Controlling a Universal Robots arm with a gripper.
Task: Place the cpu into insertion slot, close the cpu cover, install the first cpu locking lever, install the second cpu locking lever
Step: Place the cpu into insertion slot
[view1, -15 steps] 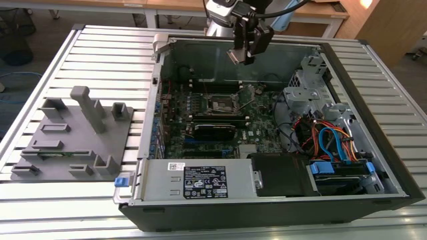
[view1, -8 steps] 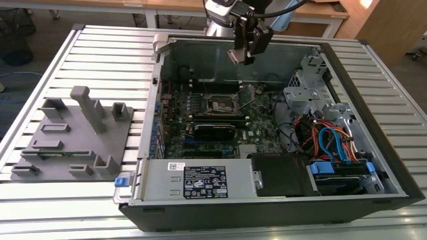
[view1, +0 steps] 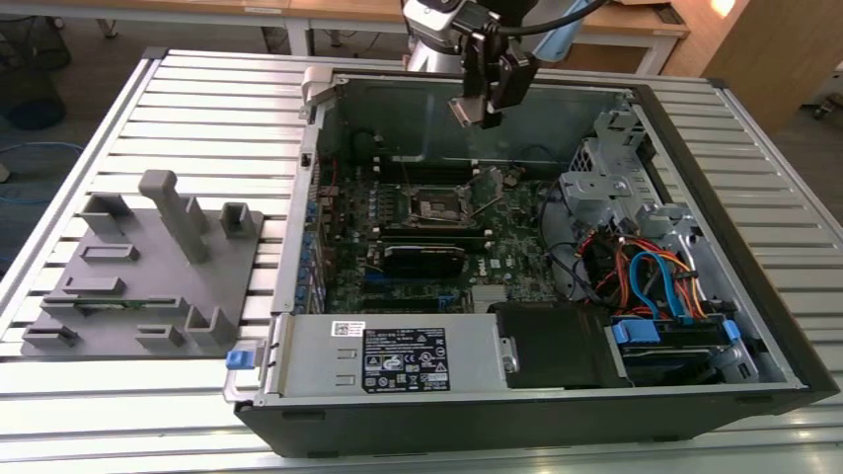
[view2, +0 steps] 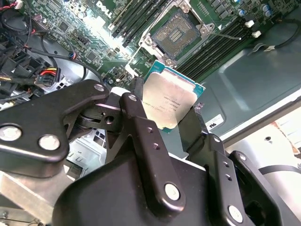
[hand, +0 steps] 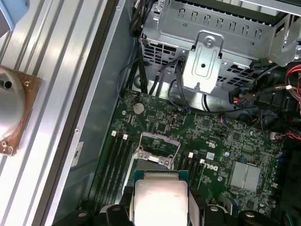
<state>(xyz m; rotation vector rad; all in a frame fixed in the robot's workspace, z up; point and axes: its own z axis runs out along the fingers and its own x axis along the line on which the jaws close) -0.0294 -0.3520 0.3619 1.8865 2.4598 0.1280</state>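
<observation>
The end effector [view2: 165, 112] is seen clamped on the cpu [view2: 171, 101], with a black finger [view2: 136, 110] pressed against each of two opposite edges and the silver-grey top left bare between them. In the exterior view the end effector [view1: 484, 111] is held high above the insertion slot [view1: 435, 205] and well apart from it, with the cpu [view1: 464, 109] carried at its tip.

In the second wrist view the insertion slot [view2: 171, 33] is caught beyond the chip's far edge, its dark centre exposed and nothing seated in it. A silvery frame, taken to be the cpu cover [hand: 157, 142], is glimpsed at the slot in the first wrist view; whether it is raised cannot be told. Long memory slots [view2: 211, 47] are lined up just beside the insertion slot, and the green circuit board [view1: 382, 232] is spread around it. The grey parts tray [view1: 145, 267] is parked on the tabletop [view1: 185, 109], well apart from the slot.

The first step is judged to be in hand: the chip is gripped but not yet placed. For that placement, the chip would need to be squared to the slot's rim and let down flat.
</observation>
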